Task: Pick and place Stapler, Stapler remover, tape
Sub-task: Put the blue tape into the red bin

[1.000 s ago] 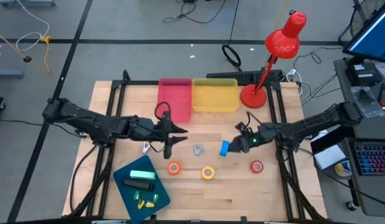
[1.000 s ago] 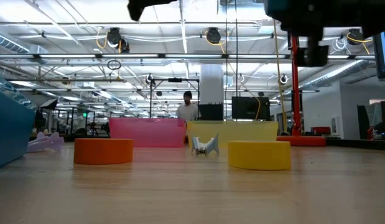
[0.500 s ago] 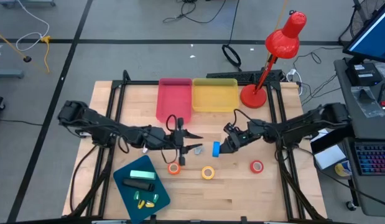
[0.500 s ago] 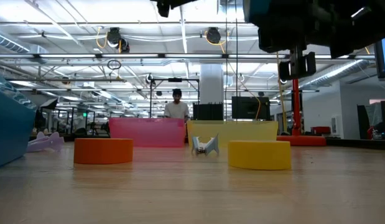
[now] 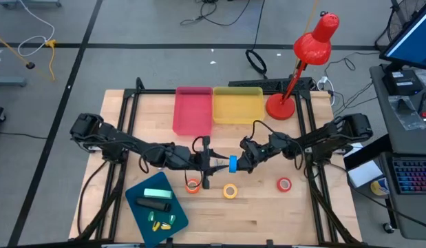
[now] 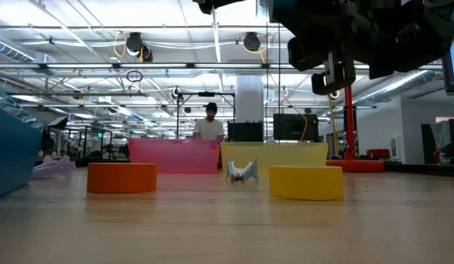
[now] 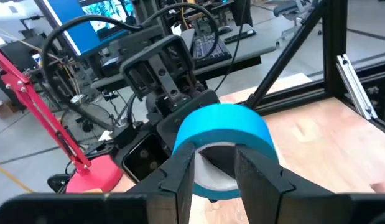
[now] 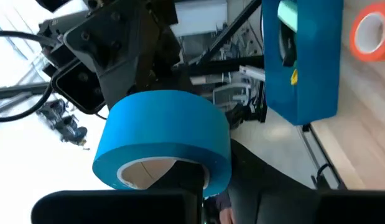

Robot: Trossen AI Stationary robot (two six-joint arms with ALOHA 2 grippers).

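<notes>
1. Holding the blue tape roll aloft just behind the yellow tape roll, the right gripper pinches its wall
2. The left gripper, fingers part-spread astride the roll's opposite wall, faces it for a handover

I can read no text, label, brand, number or sign anywhere here. The blue tape close in front of me has a plain band with no print that I can make out, and the screens off to the side are too far off to read.
</notes>
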